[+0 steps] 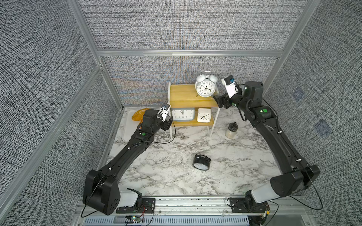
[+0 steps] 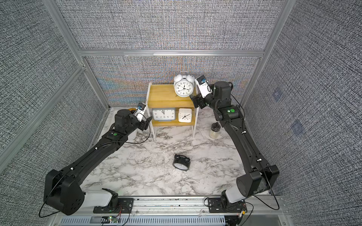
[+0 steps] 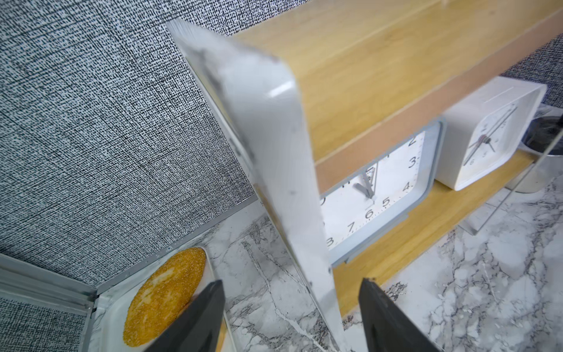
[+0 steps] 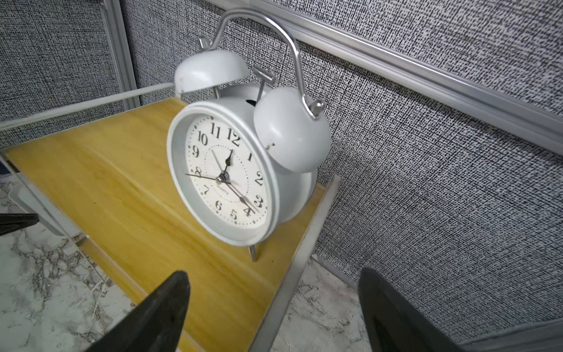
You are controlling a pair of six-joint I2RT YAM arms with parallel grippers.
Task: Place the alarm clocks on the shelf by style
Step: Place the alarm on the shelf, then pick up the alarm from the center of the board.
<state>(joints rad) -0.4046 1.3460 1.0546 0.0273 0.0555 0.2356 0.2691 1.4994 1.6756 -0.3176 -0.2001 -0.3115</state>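
Standing upright at the 3 o'clock end of the shelf's (image 1: 182, 94) upper board is the white twin-bell clock (image 1: 205, 88), its face to the front. On the lower board the grey-blue clock (image 1: 183, 114) sits toward 9 o'clock. The small white square clock (image 1: 204, 115) is just beside it toward 3 o'clock, and both are upright. The shelf itself stands at 12 o'clock on the marble table (image 1: 156, 172), against the back wall. The black twin-bell clock (image 1: 201, 162) is alone near the table's middle, well apart from the shelf; whether it stands or lies back I cannot tell.

The right gripper (image 4: 274, 271) hovers at the shelf's 3 o'clock edge, level with the upper board. Its fingers are spread wide and grip nothing, near the white clock but apart from it. The left gripper (image 3: 292, 280) is at the shelf's 9 o'clock side by the lower board, fingers also spread. The white frame post lies between them with no visible contact.

A lidded jar (image 1: 231, 130) stands at 2 o'clock. A white tray (image 1: 128, 127) with bread (image 1: 137, 115) lies at 10 o'clock.
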